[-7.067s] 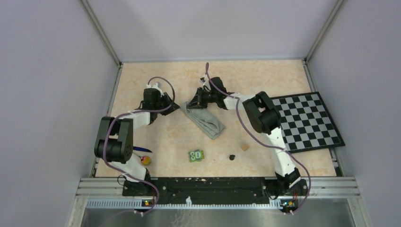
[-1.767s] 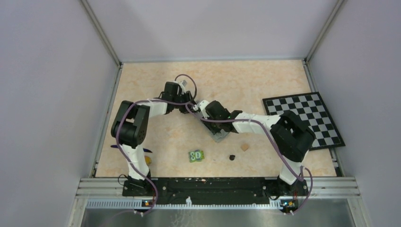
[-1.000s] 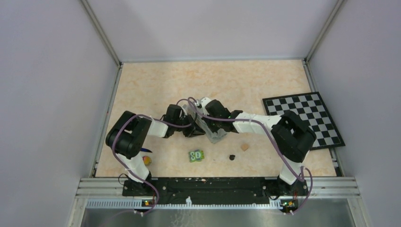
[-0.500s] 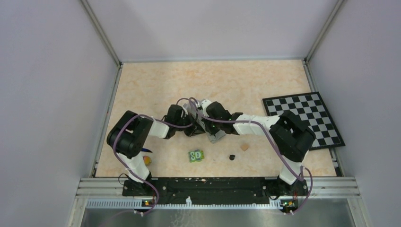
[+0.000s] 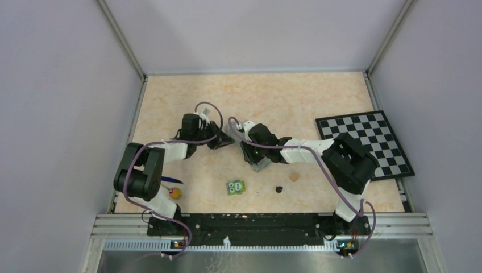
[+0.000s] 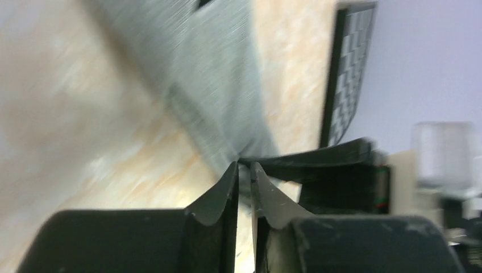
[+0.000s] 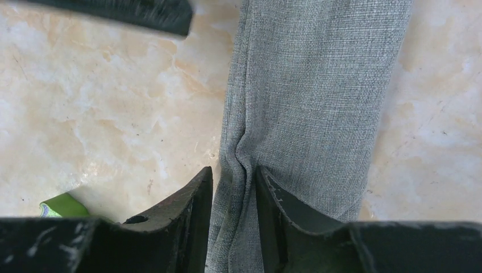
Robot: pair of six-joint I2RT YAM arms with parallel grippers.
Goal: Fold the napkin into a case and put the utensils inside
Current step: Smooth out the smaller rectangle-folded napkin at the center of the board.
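The grey napkin [image 5: 260,164] lies folded into a narrow strip at the table's middle, mostly hidden under my right arm. In the right wrist view my right gripper's open fingers straddle a raised ridge along the napkin's [image 7: 318,85] left edge. It also shows in the top view [image 5: 248,152]. My left gripper [image 5: 223,140] is at the strip's far-left end. In the blurred left wrist view its jaws [image 6: 243,165] are nearly shut, empty, above the napkin. The dark blue utensil [image 5: 169,180] and the yellow-orange-headed one [image 5: 177,193] lie by the left arm's base.
A green owl-faced block [image 5: 236,187], a small black piece [image 5: 279,189] and a tan cube [image 5: 294,177] lie in front of the napkin. The checkerboard mat [image 5: 366,145] lies at the right. The owl block's corner shows in the right wrist view [image 7: 59,205].
My left gripper has moved from the napkin's near-left side up and left to its far-left end. My right gripper has stayed on the napkin, shifting slightly.
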